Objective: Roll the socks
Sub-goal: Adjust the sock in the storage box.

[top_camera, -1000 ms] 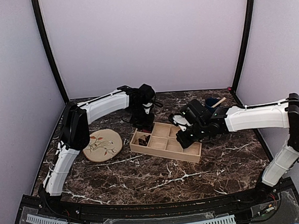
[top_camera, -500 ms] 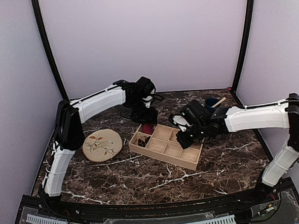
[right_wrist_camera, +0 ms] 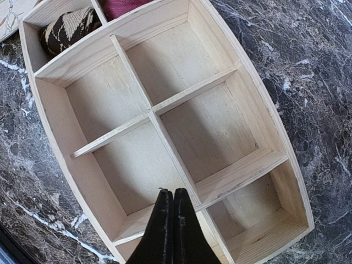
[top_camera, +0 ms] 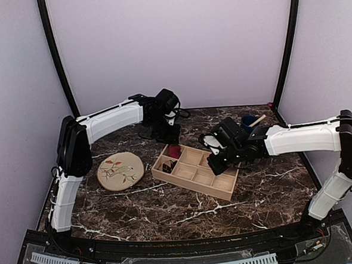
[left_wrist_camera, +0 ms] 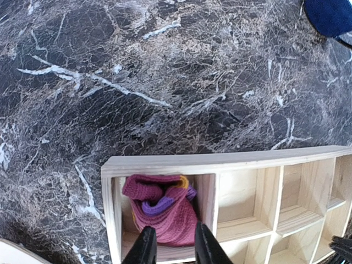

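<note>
Round beige plate [top_camera: 120, 170] with leaf drawing, far left on marble table [top_camera: 168, 204], well apart from the work; left gripper [left_wrist_camera: 171, 250], poised just above the far-left corner of a wooden tray [left_wrist_camera: 220, 162], fingers parted only narrowly, nothing between them; purple-and-orange sock [left_wrist_camera: 165, 214], bunched into a bundle, lying in that corner compartment directly below those fingers, touching its walls; black-and-tan sock [right_wrist_camera: 66, 30], likewise bundled, in the neighbouring left-end compartment on the near side; remaining compartments of the tray bare wood; right gripper [right_wrist_camera: 169, 217], hanging over the tray's right half, fingers pressed together, holding nothing; blue item [top_camera: 249, 120] with a wooden stick at the far right, too small to identify. Step in hand, by judgement: depositing of the purple bundle, grip apparently released; task seemingly close to done, both socks rolled and boxed. Next move calls for: lowering the left fingers, closed, onto the purple bundle to press it into its compartment, without snagging fabric or dragging the bundle open.
</note>
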`<state>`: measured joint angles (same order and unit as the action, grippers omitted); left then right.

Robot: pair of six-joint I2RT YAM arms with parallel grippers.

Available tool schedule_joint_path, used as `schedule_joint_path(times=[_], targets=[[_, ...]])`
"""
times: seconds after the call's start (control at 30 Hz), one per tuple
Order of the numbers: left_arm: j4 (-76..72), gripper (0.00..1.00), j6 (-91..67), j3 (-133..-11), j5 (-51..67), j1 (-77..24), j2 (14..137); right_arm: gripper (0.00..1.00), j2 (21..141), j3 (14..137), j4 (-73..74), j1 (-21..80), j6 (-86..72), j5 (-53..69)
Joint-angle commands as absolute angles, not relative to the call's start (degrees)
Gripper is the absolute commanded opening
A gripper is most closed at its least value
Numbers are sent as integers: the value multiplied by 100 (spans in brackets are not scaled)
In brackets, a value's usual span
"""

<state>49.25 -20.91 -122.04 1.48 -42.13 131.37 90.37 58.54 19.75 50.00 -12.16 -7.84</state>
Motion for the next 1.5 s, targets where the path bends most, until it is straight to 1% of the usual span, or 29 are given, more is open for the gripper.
schedule_joint_path(times=[0.0, 0.83, 1.13, 1.27, 1.37, 1.47], targets=[[4668, 25, -1965, -11924, 125, -4229, 12822, 0, 8953, 6055, 1924, 5076, -1270, -882], [4478, 24, -1928, -11341, -119, -4228, 13190, 0, 8990, 5941, 1888, 5086, -1318, -877], [4532, 24, -1950, -11522, -11, -4232, 13192, 0, 9017, 5984, 1922, 5089, -1327, -903], [4632, 26, -1960, -11856, 52, -4247, 12989, 0, 8925, 6038, 1971, 5098, -1319, -1029], [4576, 28, -1935, -11992, 30, -4260, 12588, 2, 8810, 6115, 2013, 5098, -1305, -1200], [4396, 30, -1897, -11905, -56, -4269, 12043, 6, 8653, 6148, 1975, 5098, -1322, -1416]])
